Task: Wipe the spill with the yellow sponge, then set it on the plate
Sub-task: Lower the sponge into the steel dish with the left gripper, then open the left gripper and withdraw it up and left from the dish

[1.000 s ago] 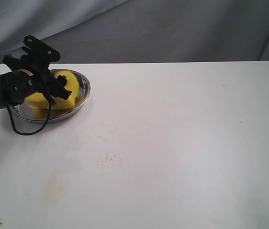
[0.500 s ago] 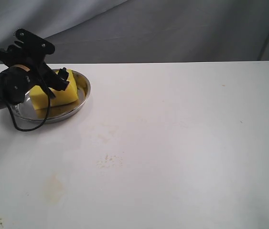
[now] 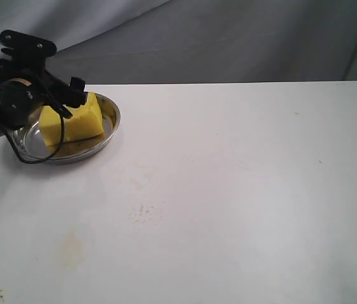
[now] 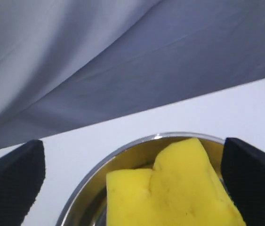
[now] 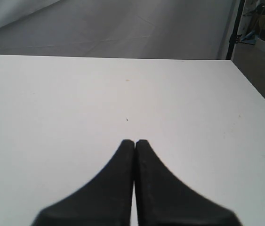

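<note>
Sponges: one yellow sponge (image 3: 71,120), bright, thick foam block with a small notch in one edge.
Sponge place: inside the plate (image 3: 106,130), filling much of the dish.
Plates: one, round, shiny steel, raised rim, at the far left of the table (image 3: 241,177).
Grippers: two.
Left gripper (image 4: 132,155): over the plate, fingers (image 4: 14,176) spread wide to either side of the sponge, pinching nothing in the wrist view.
Right gripper (image 5: 134,143): fingertips pressed together, nothing between them, above bare white tabletop.
Spill (image 3: 145,213): one faint, speckled tan trace, well apart from the plate, toward the near side.
Other marks: one pale tan stain (image 3: 71,247) nearer the front left.
Backdrop: one grey cloth (image 3: 229,38) behind the table.
</note>
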Controlling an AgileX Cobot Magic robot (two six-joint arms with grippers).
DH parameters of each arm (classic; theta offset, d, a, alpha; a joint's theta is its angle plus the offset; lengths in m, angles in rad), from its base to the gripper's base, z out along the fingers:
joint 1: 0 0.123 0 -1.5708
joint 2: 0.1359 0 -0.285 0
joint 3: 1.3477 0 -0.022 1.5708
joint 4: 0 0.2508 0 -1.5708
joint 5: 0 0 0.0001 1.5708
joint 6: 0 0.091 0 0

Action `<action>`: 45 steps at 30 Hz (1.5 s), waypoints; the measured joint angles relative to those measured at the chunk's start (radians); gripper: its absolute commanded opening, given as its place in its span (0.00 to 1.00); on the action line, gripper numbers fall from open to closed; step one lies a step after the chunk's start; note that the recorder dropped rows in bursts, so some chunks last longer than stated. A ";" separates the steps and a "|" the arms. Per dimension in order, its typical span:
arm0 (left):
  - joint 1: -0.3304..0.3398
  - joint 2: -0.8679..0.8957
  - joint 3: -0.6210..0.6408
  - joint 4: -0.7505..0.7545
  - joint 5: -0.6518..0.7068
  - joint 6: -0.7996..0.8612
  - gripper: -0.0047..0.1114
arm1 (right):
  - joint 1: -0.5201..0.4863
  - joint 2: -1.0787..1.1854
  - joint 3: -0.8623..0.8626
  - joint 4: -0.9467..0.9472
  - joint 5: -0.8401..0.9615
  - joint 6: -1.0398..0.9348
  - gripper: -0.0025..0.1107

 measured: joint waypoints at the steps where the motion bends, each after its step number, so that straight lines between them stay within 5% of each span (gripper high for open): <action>1: 0.000 -0.018 0.000 0.000 0.003 -0.002 0.86 | 0.000 0.000 0.000 0.000 0.000 0.000 0.02; 7: 0.000 -0.128 0.016 0.000 0.034 -0.008 0.84 | 0.000 0.000 0.000 0.000 0.000 0.000 0.02; 14: 0.000 -0.252 0.130 0.044 0.034 -0.087 0.65 | 0.000 0.000 0.000 0.000 0.000 0.000 0.02; 25: 0.000 -0.480 0.423 0.393 -0.156 -0.536 0.62 | 0.000 0.000 0.000 0.000 0.000 0.000 0.02; 45: 0.000 -0.996 0.856 0.644 -0.254 -0.784 0.61 | 0.000 0.000 0.000 0.000 0.000 0.000 0.02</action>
